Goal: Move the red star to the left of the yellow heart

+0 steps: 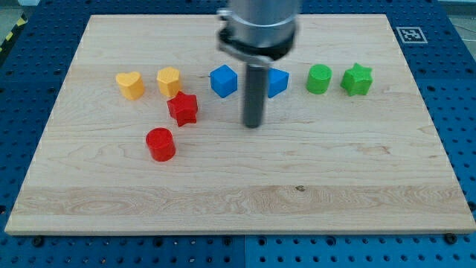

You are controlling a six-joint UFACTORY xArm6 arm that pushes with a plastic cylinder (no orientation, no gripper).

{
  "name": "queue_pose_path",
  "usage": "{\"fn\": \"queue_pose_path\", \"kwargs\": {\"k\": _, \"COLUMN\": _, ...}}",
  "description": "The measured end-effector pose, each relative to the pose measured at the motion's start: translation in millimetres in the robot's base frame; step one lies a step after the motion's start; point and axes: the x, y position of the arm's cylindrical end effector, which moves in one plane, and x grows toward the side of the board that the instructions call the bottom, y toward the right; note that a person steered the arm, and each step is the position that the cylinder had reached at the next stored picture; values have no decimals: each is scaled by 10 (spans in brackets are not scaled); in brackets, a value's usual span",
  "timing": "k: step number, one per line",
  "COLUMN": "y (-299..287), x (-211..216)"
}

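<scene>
Tip (pixel 253 125) sits mid-desk (pixel 238 193) — no pincer, nothing held. Red star (pixel 182 109) lies toward the left edge, below the yellow hexagon (pixel 169 81), right of yellow heart (pixel 130 84).

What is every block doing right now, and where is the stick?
red star: below the yellow pentagon, untouched
yellow heart: farthest to the view's left in the row
yellow pentagon: beside the heart
red cylinder: alone, lowest
blue cube: left of rod
blue block: partly hidden by rod
green cylinder: upright
green star: row's right end
my tip: right of red star, apart
</scene>
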Motion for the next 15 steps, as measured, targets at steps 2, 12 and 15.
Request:
{"fn": "queue_pose_path", "kwargs": {"k": 2, "y": -757, "x": -254}}
{"fn": "queue_pose_path", "kwargs": {"k": 12, "y": -1096, "x": 110}}
{"fn": "queue_pose_path", "kwargs": {"k": 15, "y": -627, "x": -256}}
